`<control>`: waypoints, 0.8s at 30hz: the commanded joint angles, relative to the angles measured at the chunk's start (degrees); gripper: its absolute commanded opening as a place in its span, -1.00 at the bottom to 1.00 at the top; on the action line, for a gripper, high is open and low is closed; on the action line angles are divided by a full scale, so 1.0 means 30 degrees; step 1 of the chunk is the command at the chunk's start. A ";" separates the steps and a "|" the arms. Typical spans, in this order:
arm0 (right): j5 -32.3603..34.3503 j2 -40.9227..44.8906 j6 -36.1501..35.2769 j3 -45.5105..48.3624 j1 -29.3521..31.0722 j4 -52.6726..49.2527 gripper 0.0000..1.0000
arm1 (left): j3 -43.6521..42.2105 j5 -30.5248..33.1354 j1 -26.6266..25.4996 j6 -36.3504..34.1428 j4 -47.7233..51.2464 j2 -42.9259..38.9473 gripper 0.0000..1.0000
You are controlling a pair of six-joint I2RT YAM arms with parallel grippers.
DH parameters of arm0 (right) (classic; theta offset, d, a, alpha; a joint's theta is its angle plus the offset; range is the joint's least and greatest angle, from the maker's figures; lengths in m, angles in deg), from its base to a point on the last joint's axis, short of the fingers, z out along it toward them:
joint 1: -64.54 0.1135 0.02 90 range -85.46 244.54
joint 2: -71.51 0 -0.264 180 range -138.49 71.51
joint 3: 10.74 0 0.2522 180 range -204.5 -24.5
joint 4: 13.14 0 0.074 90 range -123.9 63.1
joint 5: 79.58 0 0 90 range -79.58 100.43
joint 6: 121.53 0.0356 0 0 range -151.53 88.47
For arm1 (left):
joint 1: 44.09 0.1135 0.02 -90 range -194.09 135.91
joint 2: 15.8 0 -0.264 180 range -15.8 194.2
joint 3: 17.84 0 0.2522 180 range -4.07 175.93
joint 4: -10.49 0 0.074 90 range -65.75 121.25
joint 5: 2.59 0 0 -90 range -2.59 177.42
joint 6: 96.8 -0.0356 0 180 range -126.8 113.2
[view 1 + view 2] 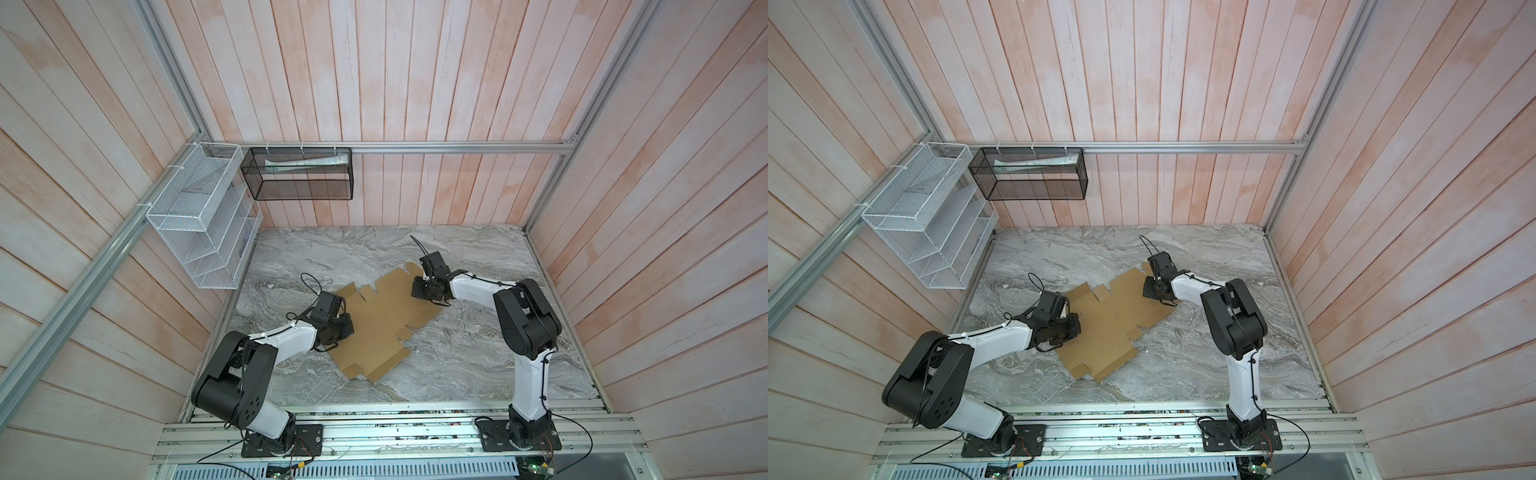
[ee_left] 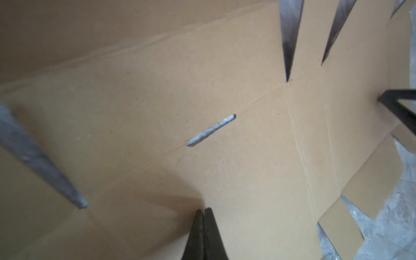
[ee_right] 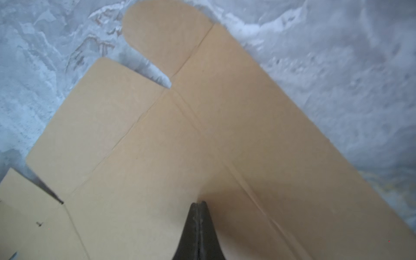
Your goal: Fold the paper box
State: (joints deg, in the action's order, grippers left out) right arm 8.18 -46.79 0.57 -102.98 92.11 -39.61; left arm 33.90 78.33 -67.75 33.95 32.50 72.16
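Here the paper box [image 1: 382, 324] lies under the clenched left gripper [image 2: 203, 211] and clenched right gripper [image 3: 200, 203].

Plain brown paper box [image 1: 376, 328] on grey-veined marble table [image 1: 457, 365].

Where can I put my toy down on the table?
The marble table is bare along the back wall, between the paper box and the right arm, and along the front edge. The middle is crowded: the flat box, with the shut left hand and right hand on it.
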 commanded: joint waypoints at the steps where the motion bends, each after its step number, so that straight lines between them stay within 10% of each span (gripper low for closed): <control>1: 0.0195 -0.0188 -0.2129 -0.1788 -0.0285 -0.2247 -0.86 | -0.0220 -0.0578 -0.0814 0.0957 0.1503 0.0641 -1.00; 14: 0.1079 0.6600 0.1332 0.3118 0.3783 -0.2307 -0.58 | 0.2470 0.1327 -0.0794 -0.0281 0.3043 0.0006 -1.00; 24: 0.0682 0.6482 0.4368 0.4319 0.6907 -0.1824 -0.66 | 0.3359 0.1471 -0.0073 -0.1015 0.3234 0.0610 -1.00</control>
State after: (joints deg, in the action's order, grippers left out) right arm 10.41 -25.94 9.97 -90.11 111.65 -45.21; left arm 43.13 81.31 -68.80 32.42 40.98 73.19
